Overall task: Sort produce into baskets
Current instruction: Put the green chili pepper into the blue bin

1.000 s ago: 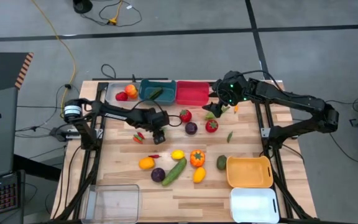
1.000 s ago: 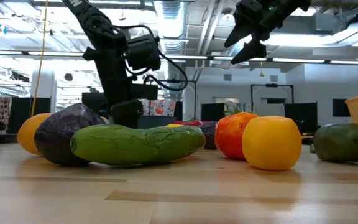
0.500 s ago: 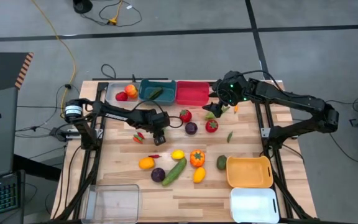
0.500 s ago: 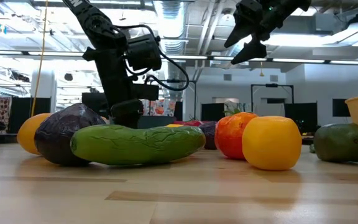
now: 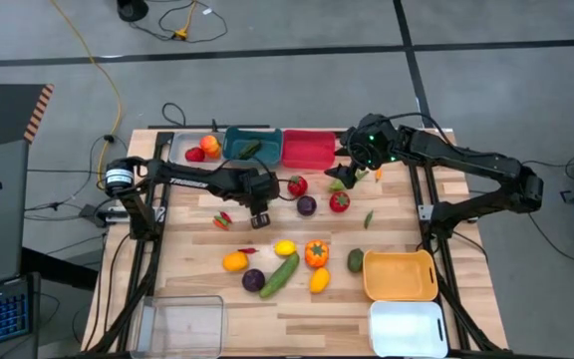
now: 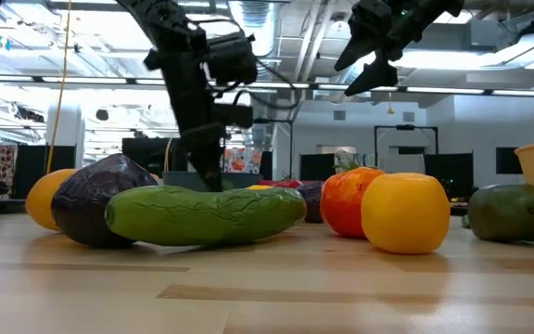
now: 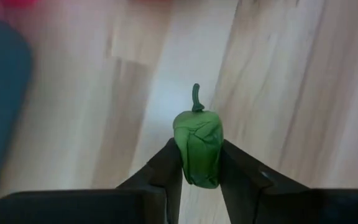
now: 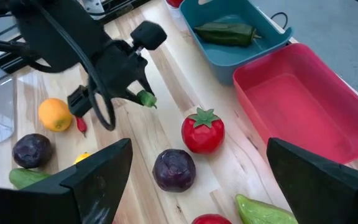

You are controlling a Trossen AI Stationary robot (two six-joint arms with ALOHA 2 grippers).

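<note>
Left gripper [image 7: 197,163] pinches a green pepper [image 7: 197,148] at table centre-left. Right gripper [image 5: 352,172] hangs spread at 1 o'clock. Three pieces are binned at 11–12 o'clock; more than a dozen remain loose.

Green pepper [image 7: 197,149] btwn dark end effector fingers [image 7: 161,168]. Counter [image 5: 387,309]: pale wood grain. Baskets: teal [image 5: 252,146], red [image 5: 309,150], orange-yellow [image 5: 399,275], white [image 5: 408,328]. Green cucumber [image 6: 204,213] w/ darker veining.
</note>
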